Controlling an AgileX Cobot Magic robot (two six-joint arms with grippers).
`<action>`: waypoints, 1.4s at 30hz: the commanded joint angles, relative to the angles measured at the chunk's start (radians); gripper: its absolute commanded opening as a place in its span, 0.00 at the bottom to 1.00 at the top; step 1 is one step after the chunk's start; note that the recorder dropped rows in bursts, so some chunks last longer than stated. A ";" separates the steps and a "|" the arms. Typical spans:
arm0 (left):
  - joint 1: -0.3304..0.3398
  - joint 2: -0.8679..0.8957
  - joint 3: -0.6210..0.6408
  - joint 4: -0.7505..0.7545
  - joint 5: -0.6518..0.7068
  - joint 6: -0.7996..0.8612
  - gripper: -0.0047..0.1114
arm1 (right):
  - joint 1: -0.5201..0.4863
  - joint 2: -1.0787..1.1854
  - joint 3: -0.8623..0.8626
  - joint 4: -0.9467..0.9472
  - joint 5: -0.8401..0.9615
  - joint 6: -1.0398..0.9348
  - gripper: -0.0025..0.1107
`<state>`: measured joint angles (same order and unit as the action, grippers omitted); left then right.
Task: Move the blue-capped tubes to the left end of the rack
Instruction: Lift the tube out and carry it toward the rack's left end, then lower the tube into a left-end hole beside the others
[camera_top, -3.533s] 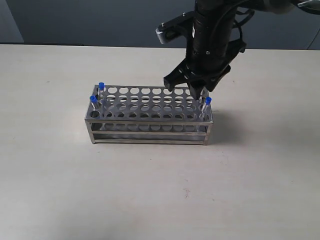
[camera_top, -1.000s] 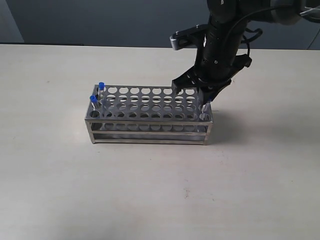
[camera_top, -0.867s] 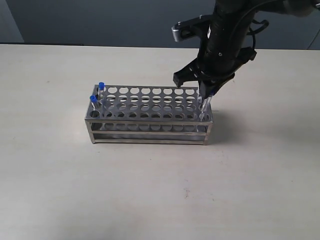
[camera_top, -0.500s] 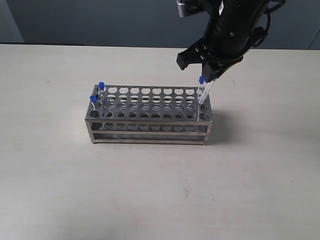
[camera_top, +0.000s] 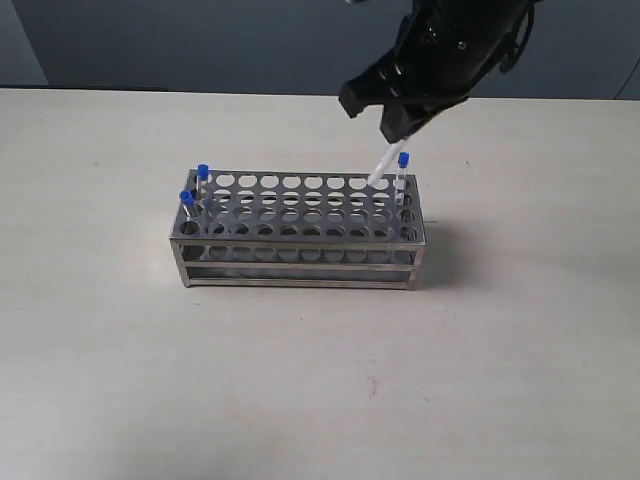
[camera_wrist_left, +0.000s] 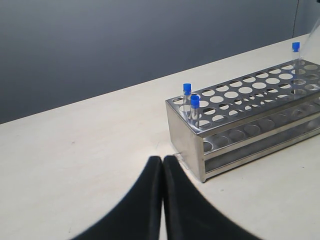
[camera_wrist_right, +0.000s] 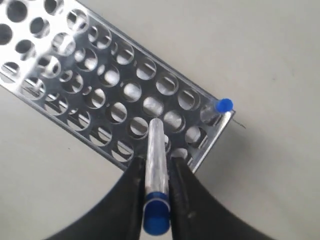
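The steel rack stands mid-table. Two blue-capped tubes stand upright at its left end, and a third stands in the far right corner hole. My right gripper hovers above the rack's right end, shut on a fourth tube that hangs tilted, clear of the holes. From the right wrist, that tube lies between the fingers, its blue cap behind them, the rack below. My left gripper is shut and empty, above table height, well away from the rack.
The pale tabletop stretches around the rack on all sides. A dark wall runs behind the table's far edge. Most rack holes between the two ends hold nothing.
My right gripper closed on the near right-end tube, lifted it out of the rack and shifted up and slightly left. The other tubes and the rack stayed put.
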<state>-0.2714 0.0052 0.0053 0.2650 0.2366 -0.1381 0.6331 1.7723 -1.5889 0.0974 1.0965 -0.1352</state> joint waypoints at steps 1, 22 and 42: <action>-0.011 -0.005 -0.005 0.000 -0.005 -0.005 0.05 | -0.003 -0.007 -0.071 0.078 -0.054 -0.093 0.02; -0.011 -0.005 -0.005 0.000 -0.005 -0.005 0.05 | 0.143 0.487 -0.783 0.188 0.125 -0.275 0.02; -0.011 -0.005 -0.005 0.000 -0.005 -0.005 0.05 | 0.149 0.558 -0.818 0.199 0.125 -0.201 0.02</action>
<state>-0.2714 0.0052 0.0053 0.2650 0.2366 -0.1381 0.7801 2.3335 -2.4047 0.2927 1.2231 -0.3458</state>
